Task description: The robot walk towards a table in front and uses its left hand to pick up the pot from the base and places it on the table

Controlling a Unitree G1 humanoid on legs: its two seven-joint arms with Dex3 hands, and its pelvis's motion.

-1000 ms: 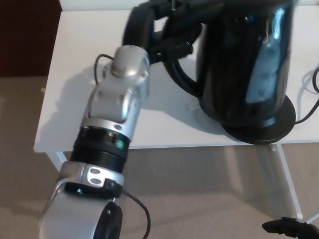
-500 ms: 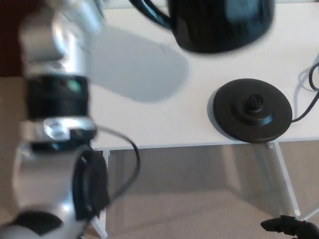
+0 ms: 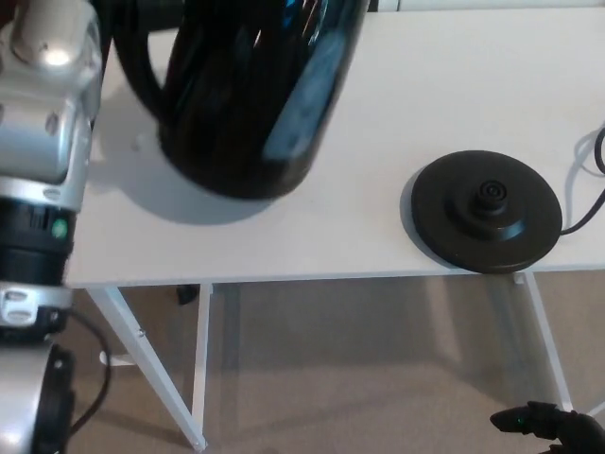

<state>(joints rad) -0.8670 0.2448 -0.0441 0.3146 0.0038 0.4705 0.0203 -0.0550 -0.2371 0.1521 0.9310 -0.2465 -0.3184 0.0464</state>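
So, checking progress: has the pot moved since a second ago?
Yes. The pot came off the base and is now well to its left.

The black pot [image 3: 255, 104] tilts at the left of the white table [image 3: 425, 95], apart from the base [image 3: 487, 210].

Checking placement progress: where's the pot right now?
Head view: the pot is left of centre over the table, clear of the base to its right, beside the left forearm.

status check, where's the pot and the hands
Left arm by pot, grip out of view. Right hand low, clear of table. Pot off base, over table left of it. Nothing in the way.
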